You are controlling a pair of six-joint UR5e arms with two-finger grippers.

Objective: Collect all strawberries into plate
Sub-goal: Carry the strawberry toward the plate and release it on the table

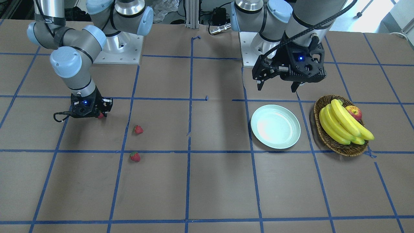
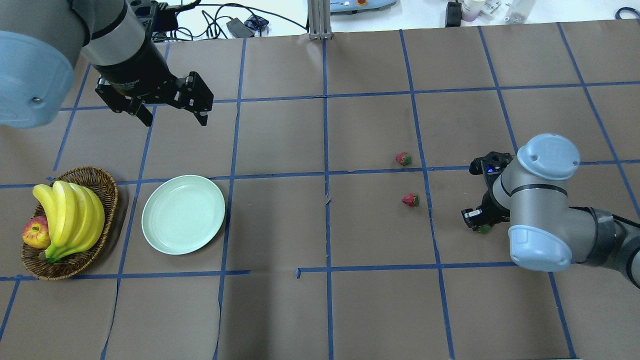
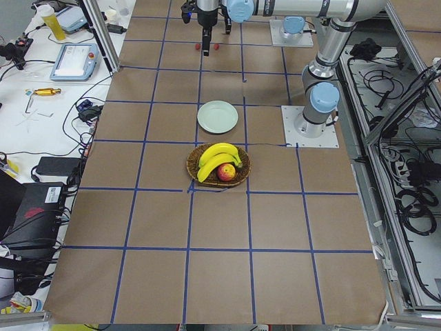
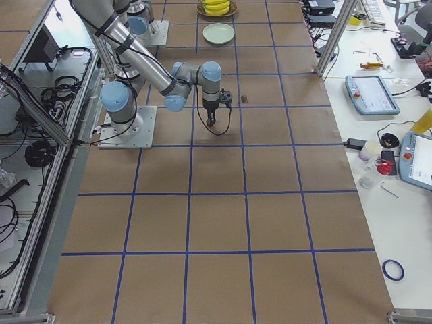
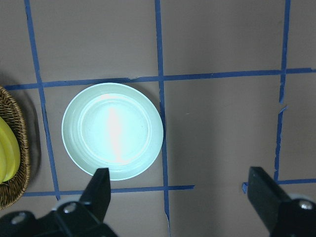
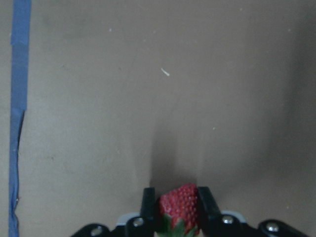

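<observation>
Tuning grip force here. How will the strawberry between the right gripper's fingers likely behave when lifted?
The strawberry looks small, so probably light. The right gripper pinches its bumpy, seeded sides, which likely resist slipping. Its tapered, rounded shape might pivot or roll if released.

Bright, sharp; glare on plate

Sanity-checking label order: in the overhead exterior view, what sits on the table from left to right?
wicker basket holding bananas and apple → plate → two loose strawberries (order between them unclear) → third strawberry, gripped in the right claw
</observation>
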